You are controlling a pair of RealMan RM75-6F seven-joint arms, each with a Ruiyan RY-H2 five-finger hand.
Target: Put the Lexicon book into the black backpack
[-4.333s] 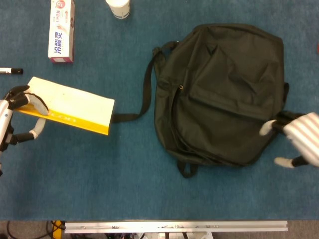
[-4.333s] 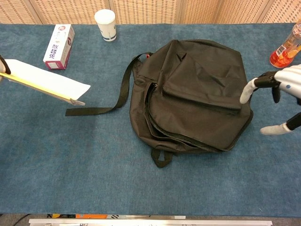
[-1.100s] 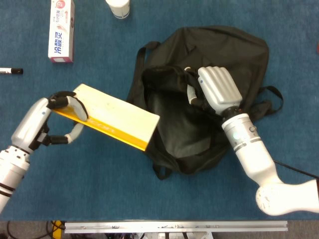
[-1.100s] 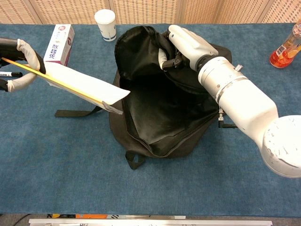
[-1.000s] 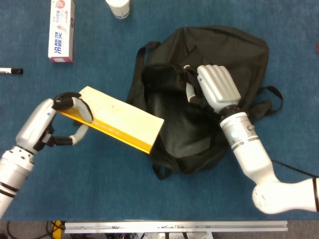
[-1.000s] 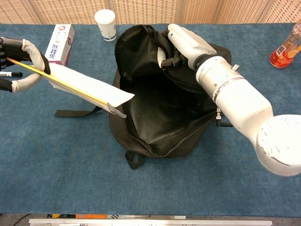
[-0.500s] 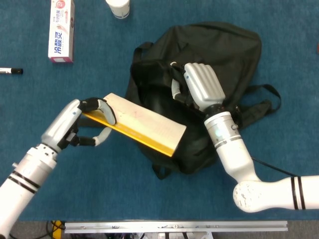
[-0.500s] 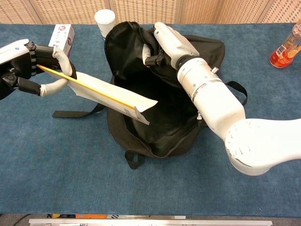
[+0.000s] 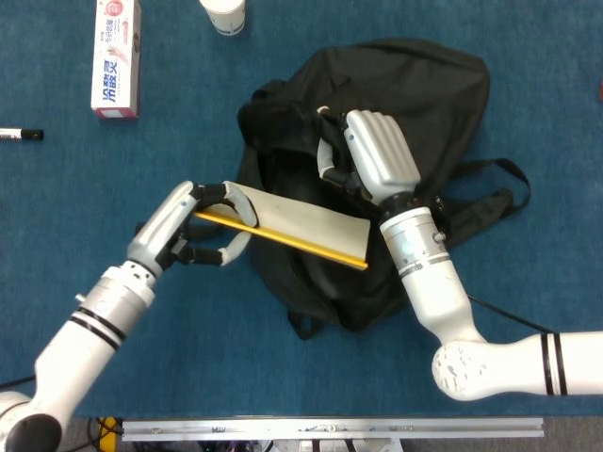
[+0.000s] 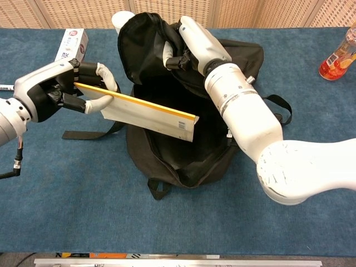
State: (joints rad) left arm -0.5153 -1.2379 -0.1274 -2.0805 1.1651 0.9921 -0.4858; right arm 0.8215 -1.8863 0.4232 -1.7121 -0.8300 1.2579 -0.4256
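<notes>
The black backpack [image 9: 433, 85] [image 10: 183, 153] lies in the middle of the blue table with its mouth pulled wide. My right hand [image 9: 377, 160] [image 10: 192, 41] grips the raised upper flap and holds it up. My left hand [image 9: 203, 226] [image 10: 78, 89] grips the near end of the Lexicon book [image 9: 301, 226] [image 10: 147, 114], a thin book with a yellow spine and pale cover. The book is tilted, and its far end reaches over the open mouth of the backpack, inside the opening.
A toothpaste box [image 9: 116, 58] [image 10: 72, 41] lies at the back left, with a white cup [image 9: 223, 14] [image 10: 119, 19] beside it. A black marker [image 9: 19, 135] sits at the left edge. An orange bottle [image 10: 339, 53] stands at the far right. A loose strap [image 10: 89, 133] trails left of the backpack.
My left hand has carried the book rightward, so its far end now sits over the backpack's opening. My right hand has moved far left, gripped the flap and lifted it.
</notes>
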